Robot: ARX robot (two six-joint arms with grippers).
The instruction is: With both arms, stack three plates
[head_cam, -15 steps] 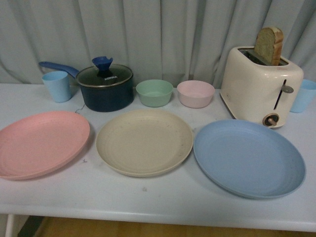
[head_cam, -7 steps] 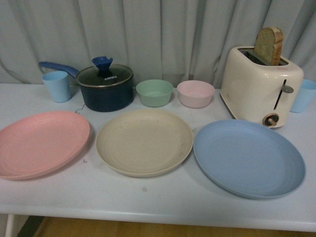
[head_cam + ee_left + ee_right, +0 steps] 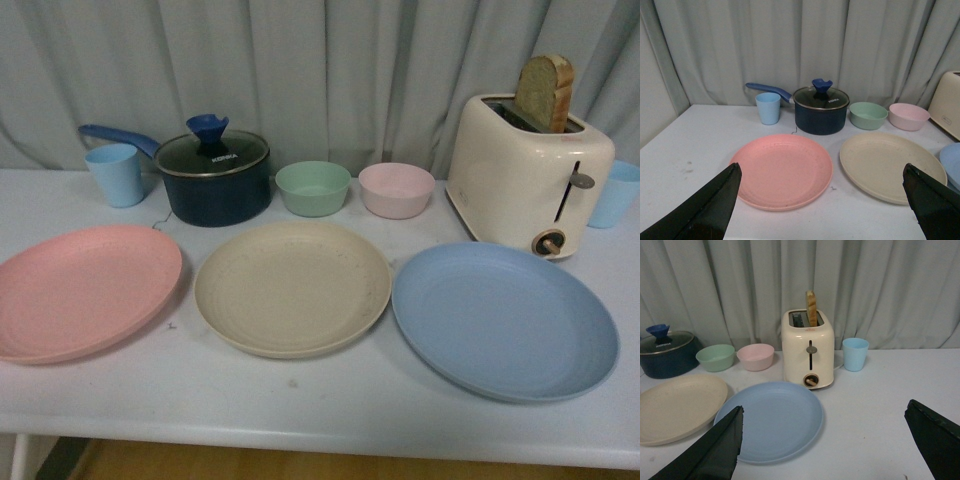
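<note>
Three plates lie flat in a row on the table in the front view: the pink plate (image 3: 85, 290) at left, the beige plate (image 3: 292, 287) in the middle, the blue plate (image 3: 503, 320) at right. None overlaps another. Neither arm shows in the front view. My left gripper (image 3: 822, 197) is open and empty, held back from the pink plate (image 3: 782, 170) and the beige plate (image 3: 890, 165). My right gripper (image 3: 825, 440) is open and empty, held back from the blue plate (image 3: 771, 420), with the beige plate (image 3: 677, 405) beside it.
Behind the plates stand a light blue cup (image 3: 116, 174), a dark blue lidded pot (image 3: 214, 178), a green bowl (image 3: 313, 188), a pink bowl (image 3: 396, 190), a cream toaster (image 3: 526, 175) with a bread slice, and another blue cup (image 3: 614, 194). A curtain hangs behind.
</note>
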